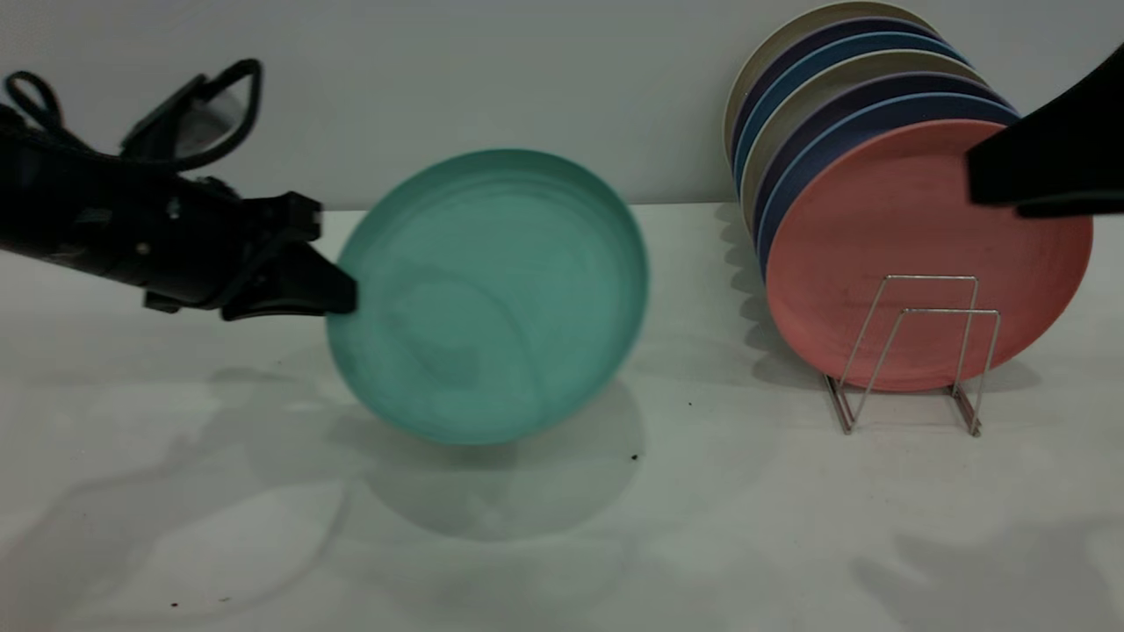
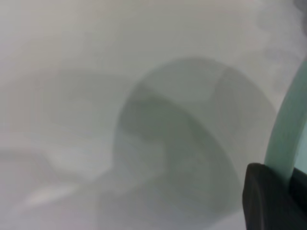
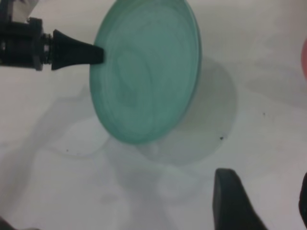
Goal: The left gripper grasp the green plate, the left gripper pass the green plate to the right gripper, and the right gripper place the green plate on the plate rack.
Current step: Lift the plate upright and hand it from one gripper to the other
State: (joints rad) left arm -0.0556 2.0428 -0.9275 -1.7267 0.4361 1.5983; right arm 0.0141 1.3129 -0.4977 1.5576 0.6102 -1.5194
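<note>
My black left gripper (image 1: 338,294) is clamped on the edge of the round teal-green plate (image 1: 488,294), held tilted above the white table (image 1: 562,527). Thin silver wire plate rack (image 1: 848,419) stands rightward. My right gripper (image 3: 261,201) hangs apart above it.

a: what's unreadable?
b: green plate (image 1: 488,294) is motion-blurred at its right edge in the exterior view. left wrist view shows only a sliver of its rim (image 2: 287,139), cut by the frame edge.
a: grippers?
b: right gripper (image 1: 1049,145) runs off the right edge, body out of frame, so can't tell there if it's open. it covers part of the pink plate (image 1: 913,263). right wrist view shows two fingers (image 3: 232,201), cropped.
a: rack?
b: plate rack (image 1: 913,351) mostly hidden behind the plates; rear plates (image 1: 843,79) show rims only.
</note>
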